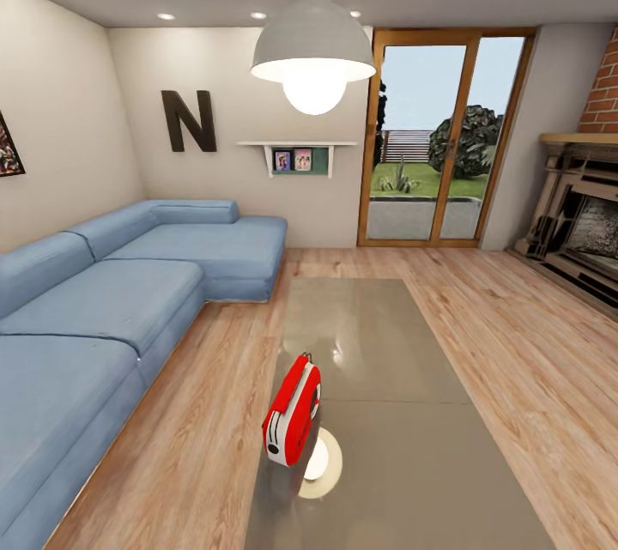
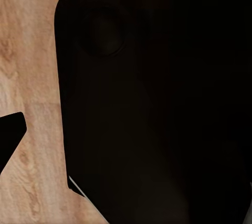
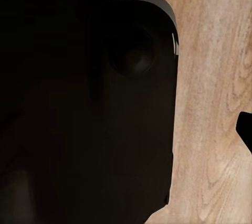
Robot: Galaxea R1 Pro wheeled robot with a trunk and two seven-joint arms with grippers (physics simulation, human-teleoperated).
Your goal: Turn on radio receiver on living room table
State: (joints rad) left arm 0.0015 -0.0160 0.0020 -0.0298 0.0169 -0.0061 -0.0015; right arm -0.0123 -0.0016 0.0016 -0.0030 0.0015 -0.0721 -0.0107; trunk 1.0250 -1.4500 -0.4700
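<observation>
The bright-red radio receiver [image 1: 293, 414] stands upright on the near left part of the long low table [image 1: 403, 447], its narrow white-grey end turned toward me and its thin wire handle at the far end. The glossy grey-beige top mirrors the ceiling lamp right beside the radio. In the left wrist view one dark fingertip [image 2: 10, 136] of my left gripper [image 2: 126, 140] sits at the picture's edge, far from the middle. My right gripper [image 3: 126, 129] likewise shows one fingertip [image 3: 245, 130] at the edge. Both hang over wood floor, beside a dark rounded body of the robot, and hold nothing.
A big blue sectional sofa [image 1: 103, 310] runs along the table's left side, with a strip of wood floor [image 1: 197, 413] between them. A white pendant lamp [image 1: 313, 52] hangs overhead. A wood-framed glass door [image 1: 442, 138] is at the back, a fireplace [image 1: 584, 207] at the right.
</observation>
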